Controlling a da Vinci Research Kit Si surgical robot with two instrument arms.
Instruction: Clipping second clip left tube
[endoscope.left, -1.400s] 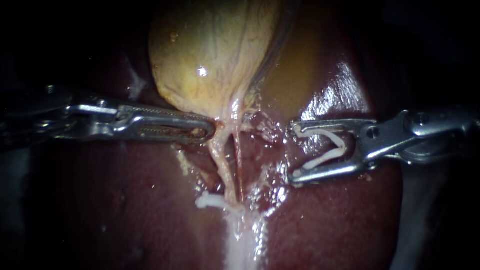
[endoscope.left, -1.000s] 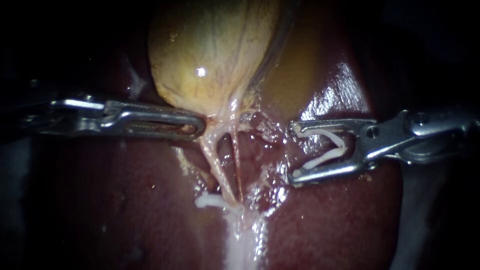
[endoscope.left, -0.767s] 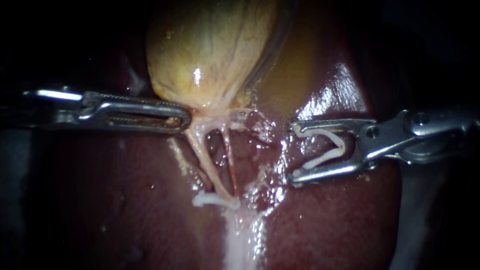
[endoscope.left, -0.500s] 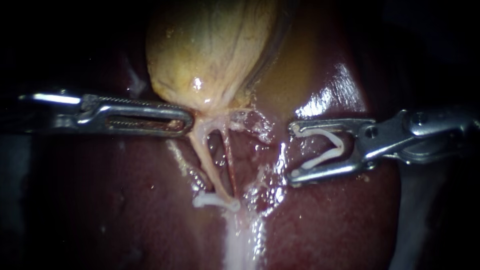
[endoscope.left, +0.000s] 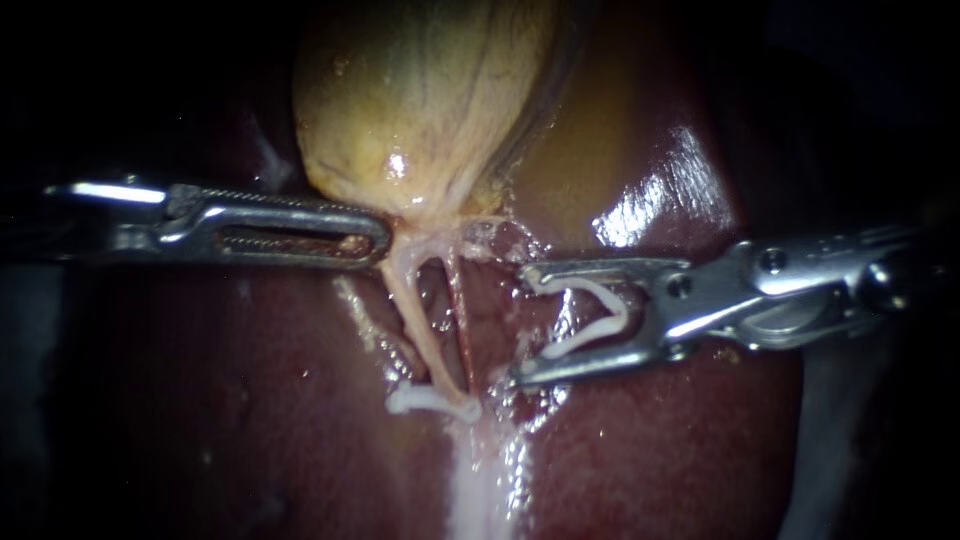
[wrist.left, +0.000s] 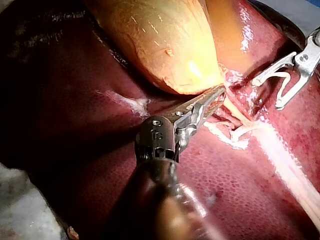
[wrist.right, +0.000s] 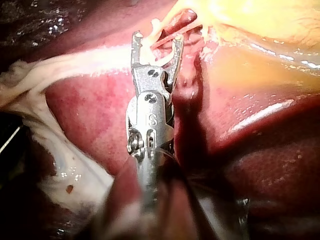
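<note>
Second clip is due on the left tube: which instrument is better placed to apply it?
Right. My right instrument holds a loaded clip between its jaws, near the left tube. My left instrument is shut on the gallbladder, stretching that tube above the placed clip.

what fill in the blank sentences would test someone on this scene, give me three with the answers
The left instrument, jaws shut, grips the neck of the ____. The left tube carries just ____ closed clip. The right instrument holds an open clip that does ____ yet straddle the left tube. Missing words: gallbladder; one; not.
</note>
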